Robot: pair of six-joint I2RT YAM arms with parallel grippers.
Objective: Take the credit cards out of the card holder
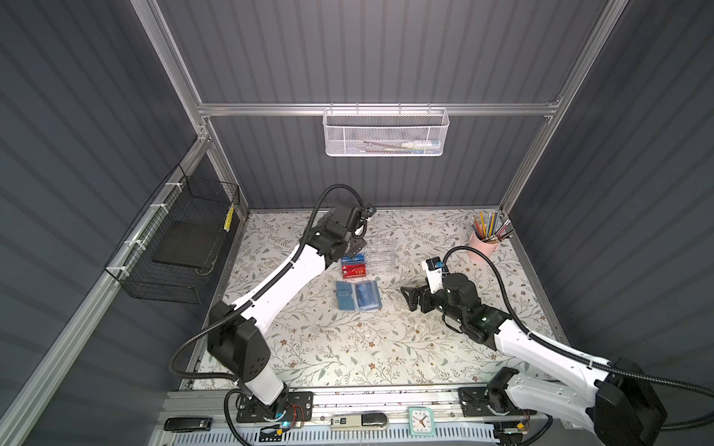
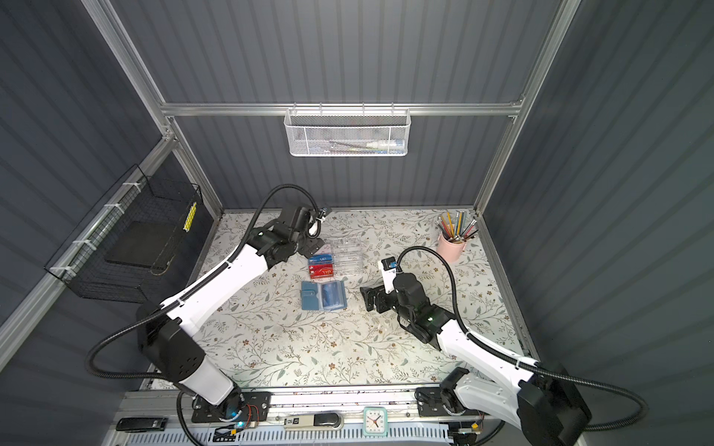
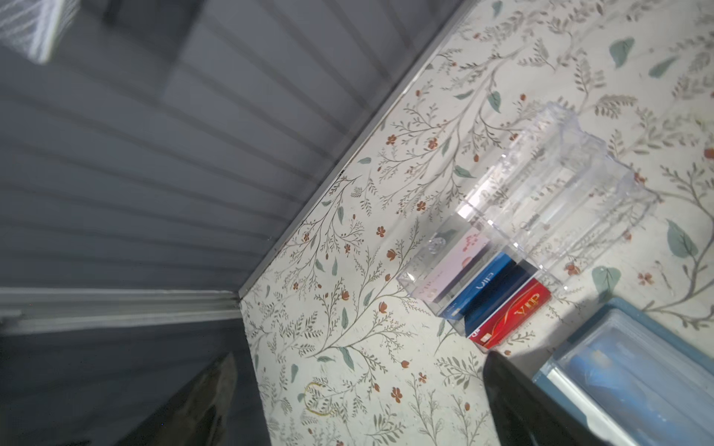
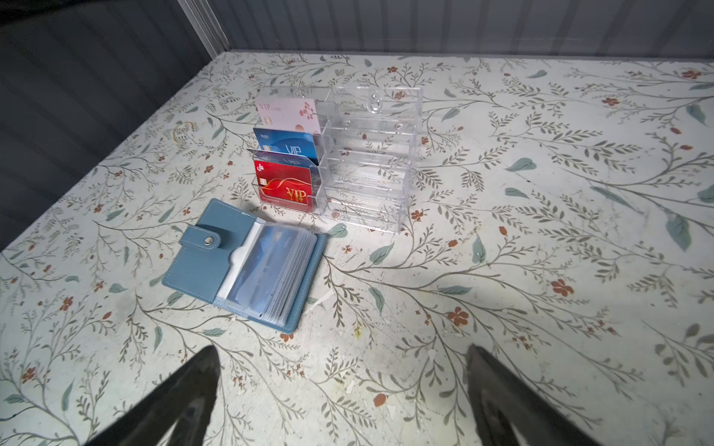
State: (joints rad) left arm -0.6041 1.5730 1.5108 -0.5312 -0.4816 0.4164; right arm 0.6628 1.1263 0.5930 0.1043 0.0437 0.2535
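Now | left tool point(image 1: 356, 245): spread wide, empty, by clear box point(image 1: 381, 255) | card holder point(image 1: 357, 295): open on tabletop point(image 1: 347, 347), blue credit cards point(image 4: 253, 270) in sleeves | right tool point(image 1: 410, 298): spread wide, empty, beside it | step likely: reach for a card; needs edge pinch, holder steadied.

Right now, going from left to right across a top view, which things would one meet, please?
Black wire basket → card holder → right gripper → pink pencil cup.
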